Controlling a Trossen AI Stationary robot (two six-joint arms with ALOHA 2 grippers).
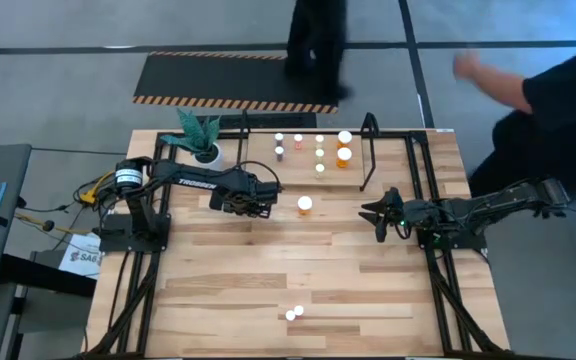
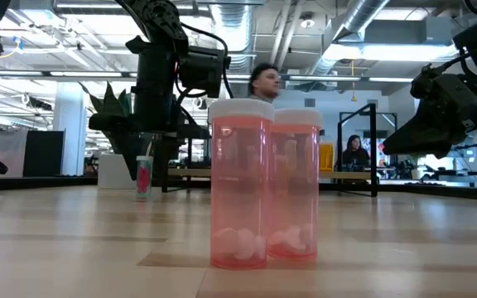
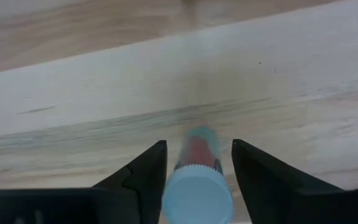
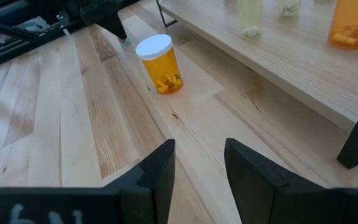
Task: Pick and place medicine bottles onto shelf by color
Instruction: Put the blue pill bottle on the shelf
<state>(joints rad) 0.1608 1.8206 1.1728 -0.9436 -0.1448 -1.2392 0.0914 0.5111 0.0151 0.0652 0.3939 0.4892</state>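
Here, left gripper (image 3: 194,163) fingers apart around a seemingly greenish bottle (image 3: 199,180), right gripper (image 4: 199,163) parted, near orange bottle (image 4: 160,64)

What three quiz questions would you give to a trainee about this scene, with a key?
1. True or false: the orange bottle ahead of the right gripper stands upright.
2. Multiple choice: how many pink bottles stand closest in the low view? A) one B) two C) four
3. Fill in the blank: the right gripper is ____ and holds nothing.

Key: 1 true; 2 B; 3 open.
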